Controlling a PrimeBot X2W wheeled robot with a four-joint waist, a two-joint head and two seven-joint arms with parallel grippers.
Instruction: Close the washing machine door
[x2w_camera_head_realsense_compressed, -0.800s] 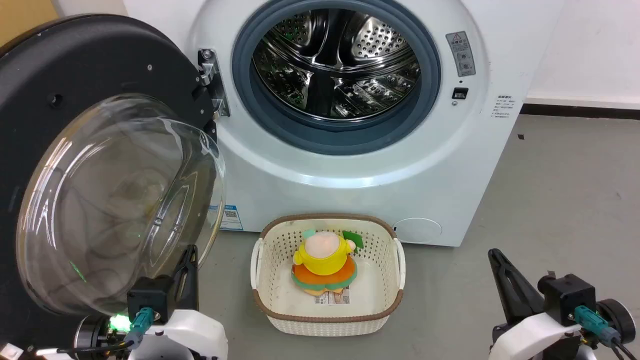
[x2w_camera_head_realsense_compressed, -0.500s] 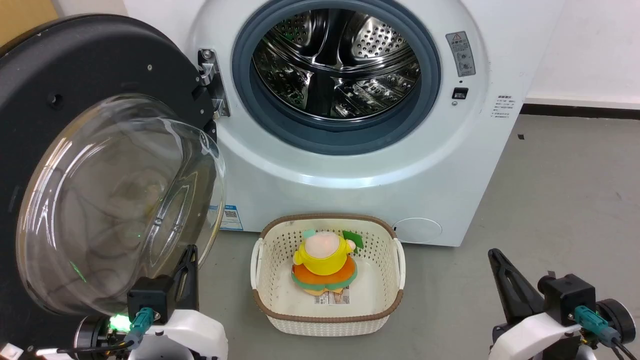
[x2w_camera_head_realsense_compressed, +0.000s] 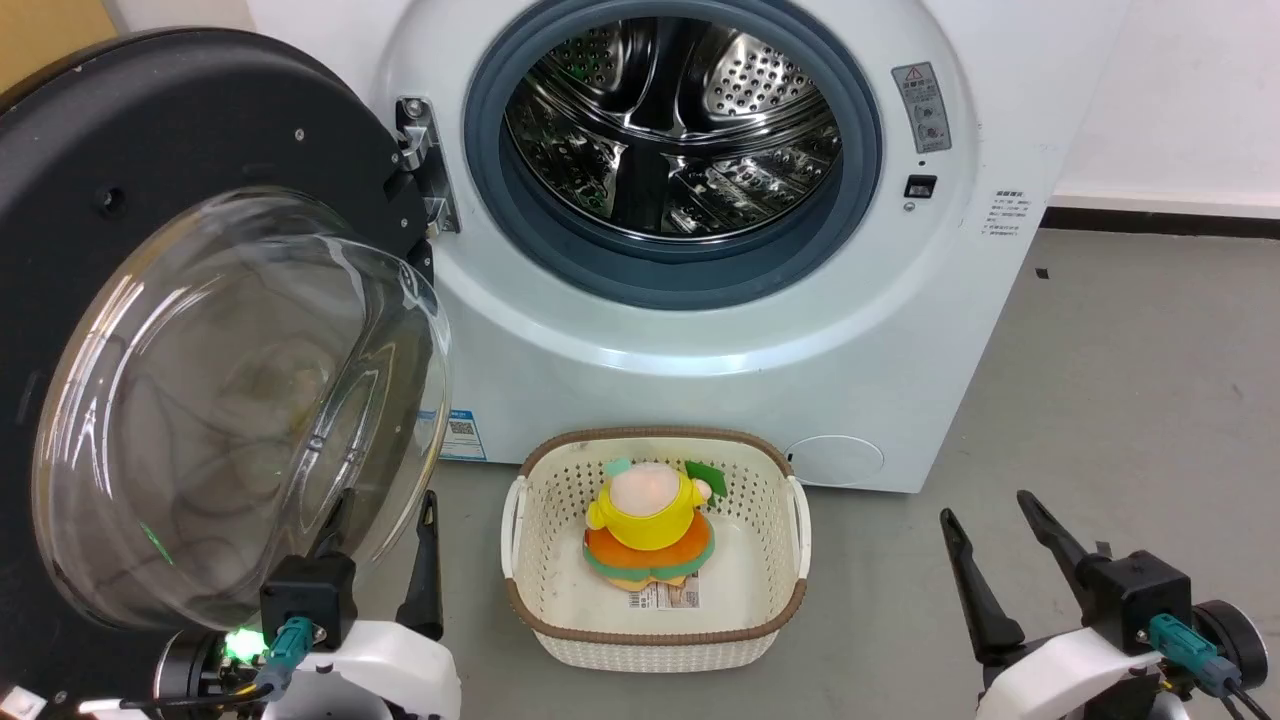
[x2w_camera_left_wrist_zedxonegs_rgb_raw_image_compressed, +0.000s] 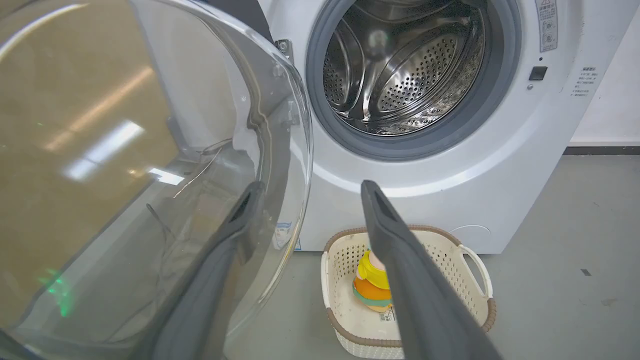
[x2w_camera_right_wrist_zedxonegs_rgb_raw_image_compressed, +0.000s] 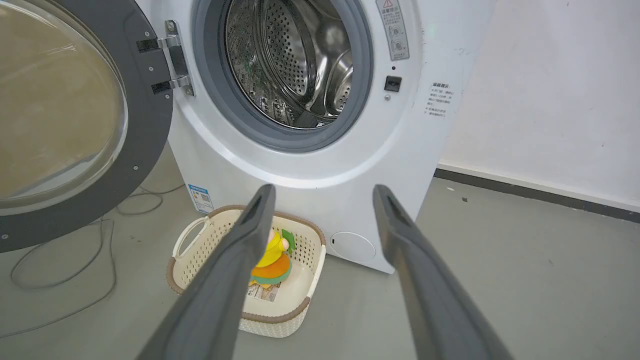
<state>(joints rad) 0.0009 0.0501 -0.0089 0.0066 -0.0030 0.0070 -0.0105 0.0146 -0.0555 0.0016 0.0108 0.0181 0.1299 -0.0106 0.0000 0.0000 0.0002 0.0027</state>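
The washing machine door (x2w_camera_head_realsense_compressed: 220, 330) stands swung wide open, hanging off its metal hinge (x2w_camera_head_realsense_compressed: 425, 160) on the left of the washing machine (x2w_camera_head_realsense_compressed: 700, 330), its glass bowl bulging out toward the camera. The machine's round opening is uncovered, showing the grey gasket (x2w_camera_head_realsense_compressed: 680, 275) and the shiny perforated drum (x2w_camera_head_realsense_compressed: 670, 120).

The left gripper (x2w_camera_head_realsense_compressed: 388, 500) is in front of the machine's lower left corner, at the bottom edge of the door, with its two fingers spread apart and holding nothing. In the left wrist view one finger shows through the glass bowl and the other is clear of it; whether either touches the door I cannot tell.

On the floor (x2w_camera_head_realsense_compressed: 1100, 400) just in front of the machine, below the opening, sits a cream basket (x2w_camera_head_realsense_compressed: 655, 650) with a yellow and orange toy (x2w_camera_head_realsense_compressed: 648, 520) inside.

The right gripper (x2w_camera_head_realsense_compressed: 985, 505) hangs in front of the machine's lower right corner, well apart from it, fingers spread and empty.
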